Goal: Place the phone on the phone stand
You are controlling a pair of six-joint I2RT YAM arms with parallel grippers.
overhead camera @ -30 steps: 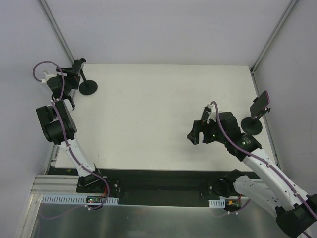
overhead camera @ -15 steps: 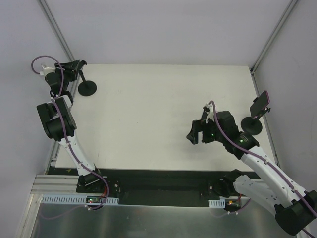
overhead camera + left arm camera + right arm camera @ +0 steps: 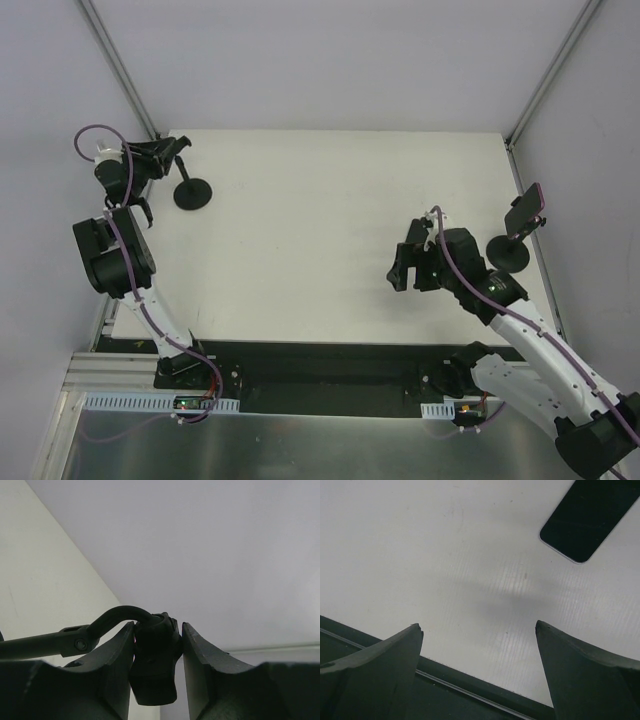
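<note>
Phone (image 3: 525, 210) mounted tilted atop phone stand (image 3: 510, 256). Right gripper (image 3: 477, 626) near the stand, toward table centre, released, holding nothing. Left gripper (image 3: 157, 627) well apart from it, at the far corner, clenched on second stand (image 3: 192, 194) by its clip (image 3: 155, 670).

On a white table (image 3: 320, 230), a thin dark pink-edged phone (image 3: 526, 209) is carried tilted atop a black disc-based stand (image 3: 510, 256) near the right edge, the right gripper (image 3: 402, 262) is held nearby with jaws spread, and a second black stand (image 3: 193, 194) (far-left corner) is met at its top by the left gripper (image 3: 176, 150).
</note>
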